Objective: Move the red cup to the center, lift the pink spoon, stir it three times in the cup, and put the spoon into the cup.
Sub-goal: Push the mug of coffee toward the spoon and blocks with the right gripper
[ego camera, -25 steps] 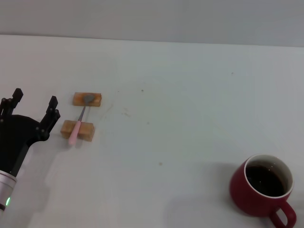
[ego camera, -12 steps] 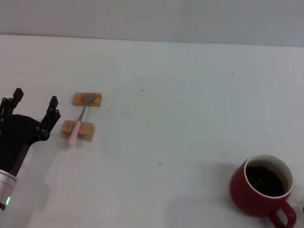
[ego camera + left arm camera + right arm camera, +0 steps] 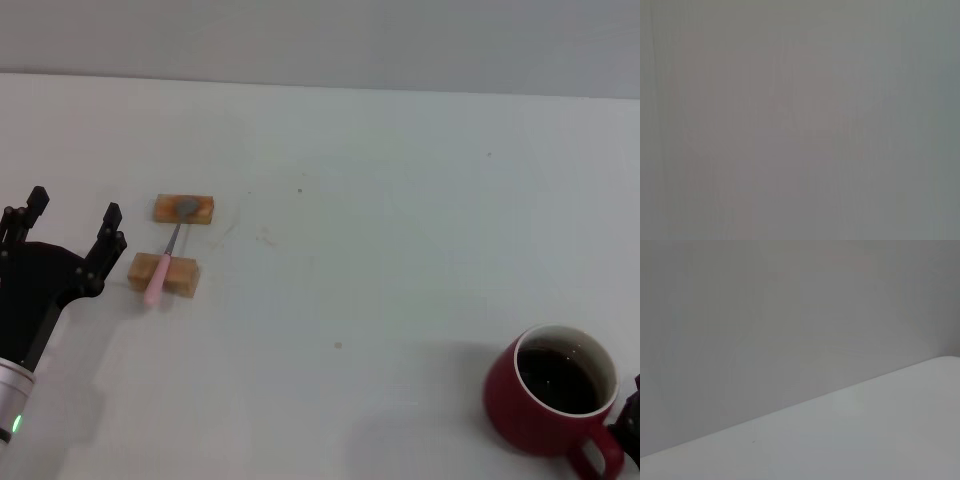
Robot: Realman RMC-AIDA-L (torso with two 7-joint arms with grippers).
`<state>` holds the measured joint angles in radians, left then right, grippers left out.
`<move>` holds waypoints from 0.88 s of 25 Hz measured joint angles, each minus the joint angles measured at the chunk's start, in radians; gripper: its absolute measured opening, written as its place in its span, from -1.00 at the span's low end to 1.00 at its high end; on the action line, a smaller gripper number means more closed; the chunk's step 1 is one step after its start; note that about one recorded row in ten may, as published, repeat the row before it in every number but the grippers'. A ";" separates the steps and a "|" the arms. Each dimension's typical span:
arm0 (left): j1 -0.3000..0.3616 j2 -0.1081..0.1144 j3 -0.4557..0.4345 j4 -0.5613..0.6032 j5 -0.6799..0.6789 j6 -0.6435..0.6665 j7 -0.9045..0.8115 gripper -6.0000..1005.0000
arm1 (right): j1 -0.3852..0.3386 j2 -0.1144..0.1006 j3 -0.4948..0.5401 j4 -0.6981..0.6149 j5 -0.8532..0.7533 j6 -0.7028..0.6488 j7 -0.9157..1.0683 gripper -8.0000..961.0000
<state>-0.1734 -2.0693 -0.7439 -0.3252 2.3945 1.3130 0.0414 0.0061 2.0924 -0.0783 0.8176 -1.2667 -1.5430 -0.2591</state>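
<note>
2 wooden blocks point(image 3: 172, 242) carry the pink spoon point(image 3: 163, 267)

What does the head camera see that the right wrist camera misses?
Only the head view shows the red cup, the pink spoon lying across two wooden blocks, the open left gripper, and a sliver of the right gripper beside the cup's handle. The right wrist view shows nothing of its own. Both show the white table and the grey wall.
</note>
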 joint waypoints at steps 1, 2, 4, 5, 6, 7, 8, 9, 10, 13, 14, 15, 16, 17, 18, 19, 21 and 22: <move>0.000 0.000 0.000 0.000 0.000 0.000 0.000 0.60 | 0.001 0.000 0.000 0.000 -0.001 0.003 0.000 -0.99; 0.000 0.000 0.000 0.000 0.000 0.000 0.000 0.60 | 0.002 0.000 0.000 0.000 -0.002 0.005 0.000 -0.99; 0.000 0.000 0.001 0.000 0.000 0.000 0.000 0.60 | 0.006 0.000 0.000 0.001 -0.002 0.010 0.000 -0.98; 0.000 0.000 0.001 0.000 0.000 0.000 0.000 0.60 | 0.009 0.000 0.000 0.001 -0.003 0.011 0.000 -0.98; 0.000 0.000 0.001 0.000 0.000 0.000 0.000 0.60 | 0.012 0.000 0.000 0.001 -0.003 0.013 0.000 -0.98; 0.000 0.000 0.002 0.000 0.000 0.000 0.000 0.60 | 0.015 0.000 0.000 0.001 -0.003 0.015 0.000 -0.98; 0.000 0.000 0.002 0.000 0.000 0.000 0.000 0.60 | 0.020 0.000 0.000 0.001 -0.004 0.018 0.000 -0.98; 0.000 0.000 0.002 0.000 0.000 0.000 0.000 0.60 | 0.024 0.000 0.000 0.001 -0.004 0.022 0.000 -0.98; 0.000 0.000 0.002 0.000 0.000 0.000 0.000 0.60 | 0.027 0.000 0.000 0.001 -0.005 0.027 0.000 -0.98; 0.000 0.000 0.002 0.000 0.000 0.000 0.000 0.60 | 0.039 0.000 0.000 0.001 -0.006 0.049 0.000 -0.98; 0.000 0.000 0.002 0.000 0.000 0.000 0.000 0.60 | 0.044 -0.001 0.000 0.002 -0.006 0.058 0.000 -0.99; 0.000 0.000 0.002 0.000 0.000 0.000 0.000 0.60 | 0.048 -0.001 0.000 0.002 -0.007 0.064 0.000 -0.99; 0.001 0.000 0.002 0.000 0.000 0.000 0.000 0.60 | 0.053 -0.001 0.000 0.002 -0.007 0.072 0.000 -0.99; 0.001 0.000 0.002 0.000 0.000 0.000 0.000 0.60 | 0.059 -0.002 0.000 0.001 -0.007 0.080 0.000 -0.99; 0.002 0.000 0.002 0.000 0.000 0.000 0.000 0.60 | 0.062 -0.002 0.000 0.001 -0.007 0.083 0.000 -0.98; 0.002 0.000 0.002 0.000 0.000 0.000 0.000 0.60 | 0.066 -0.002 0.000 0.000 -0.008 0.089 0.000 -0.98; 0.003 0.000 0.003 0.000 0.000 0.001 0.000 0.60 | 0.076 -0.002 0.000 -0.001 -0.008 0.097 0.000 -0.98; 0.003 0.000 0.003 0.000 0.000 0.001 0.000 0.60 | 0.080 -0.002 0.000 -0.002 -0.008 0.100 0.000 -0.98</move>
<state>-0.1704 -2.0693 -0.7412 -0.3252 2.3945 1.3139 0.0414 0.0863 2.0907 -0.0782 0.8160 -1.2747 -1.4432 -0.2592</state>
